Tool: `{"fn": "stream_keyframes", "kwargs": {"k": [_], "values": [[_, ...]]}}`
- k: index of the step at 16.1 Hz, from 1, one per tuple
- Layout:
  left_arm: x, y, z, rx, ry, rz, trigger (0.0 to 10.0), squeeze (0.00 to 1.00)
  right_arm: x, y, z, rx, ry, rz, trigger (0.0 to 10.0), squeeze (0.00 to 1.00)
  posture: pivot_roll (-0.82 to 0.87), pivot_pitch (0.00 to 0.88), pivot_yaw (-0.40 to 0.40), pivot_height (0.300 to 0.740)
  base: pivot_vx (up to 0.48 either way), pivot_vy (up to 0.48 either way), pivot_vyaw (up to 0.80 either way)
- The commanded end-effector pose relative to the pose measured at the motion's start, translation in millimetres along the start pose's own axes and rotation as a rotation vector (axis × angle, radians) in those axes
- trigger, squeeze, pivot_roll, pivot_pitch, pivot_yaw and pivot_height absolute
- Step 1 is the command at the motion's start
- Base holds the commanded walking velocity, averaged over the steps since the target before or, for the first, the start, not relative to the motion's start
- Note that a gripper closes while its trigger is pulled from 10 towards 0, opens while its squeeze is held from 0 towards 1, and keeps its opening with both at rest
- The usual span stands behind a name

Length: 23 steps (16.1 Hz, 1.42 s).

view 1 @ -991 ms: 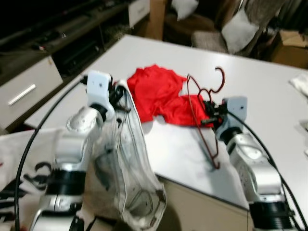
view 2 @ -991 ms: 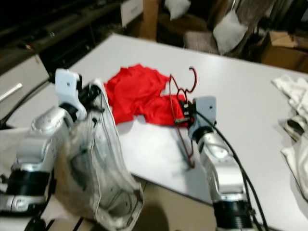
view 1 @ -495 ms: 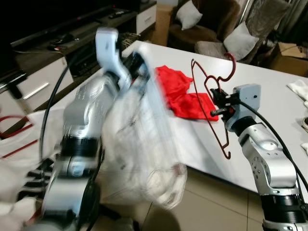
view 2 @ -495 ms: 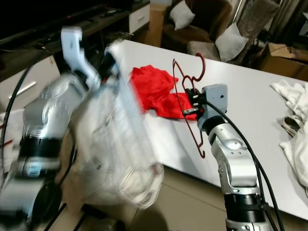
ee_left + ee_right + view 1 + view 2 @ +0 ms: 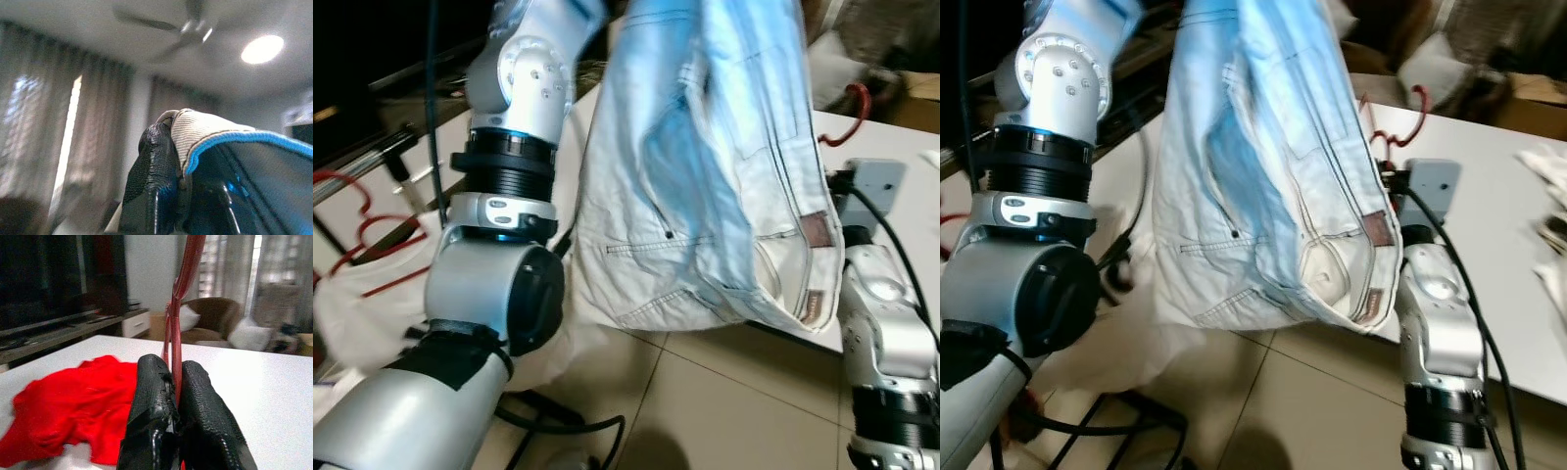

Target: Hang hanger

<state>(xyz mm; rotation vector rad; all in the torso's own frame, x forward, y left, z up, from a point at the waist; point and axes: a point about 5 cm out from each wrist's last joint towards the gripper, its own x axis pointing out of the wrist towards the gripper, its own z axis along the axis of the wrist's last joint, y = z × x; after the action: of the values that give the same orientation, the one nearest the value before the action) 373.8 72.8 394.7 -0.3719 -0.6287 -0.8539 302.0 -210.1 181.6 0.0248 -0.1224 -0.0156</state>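
White table (image 5: 1489, 186) | left gripper (image 5: 168, 147) grasps jeans (image 5: 705, 176) | right gripper (image 5: 176, 396) grasps hanger (image 5: 182, 293)

The hanging jeans (image 5: 705, 166) block most of the middle, screening the table (image 5: 1489, 225) behind them from the near side. The left arm (image 5: 509, 186) stands as a tall column on the left. Far right, bare tabletop lies open. A red cloth (image 5: 73, 411) covers the table's left part beyond the right gripper (image 5: 173, 431). Floor (image 5: 734, 401) below the jeans is open.
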Motion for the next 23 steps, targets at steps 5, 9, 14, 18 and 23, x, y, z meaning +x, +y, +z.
{"fn": "stream_keyframes", "kwargs": {"k": [5,9,14,18,23], "values": [[-80.4,29.4,-93.7,0.167,0.376,0.239,10.0,0.00,-4.4,0.0,1.6,0.012,-0.013,-0.031,10.0,0.00,-0.08,0.000,0.039,0.740,0.000,0.000,0.00],[-122.4,22.7,-119.0,0.228,0.457,0.320,10.0,0.00,-4.5,10.3,-2.7,0.014,0.035,0.025,10.0,0.00,-0.08,0.000,0.027,0.740,0.000,0.000,-0.14],[-157.9,27.0,-110.8,0.346,0.483,0.406,10.0,0.00,-9.1,30.9,-11.1,0.043,0.069,0.088,10.0,0.00,-0.08,0.000,0.014,0.740,0.000,0.000,-0.80],[-168.6,38.0,-97.3,0.359,0.461,0.522,10.0,0.00,-7.9,39.2,-9.1,0.021,0.071,0.165,10.0,0.00,-0.08,0.000,0.008,0.740,0.136,0.000,-0.58],[-177.8,45.6,-91.8,0.373,0.470,0.591,10.0,0.00,-11.2,45.7,-13.7,0.006,0.092,0.192,10.0,0.00,-0.08,0.000,0.006,0.740,0.358,0.000,0.00]]}}
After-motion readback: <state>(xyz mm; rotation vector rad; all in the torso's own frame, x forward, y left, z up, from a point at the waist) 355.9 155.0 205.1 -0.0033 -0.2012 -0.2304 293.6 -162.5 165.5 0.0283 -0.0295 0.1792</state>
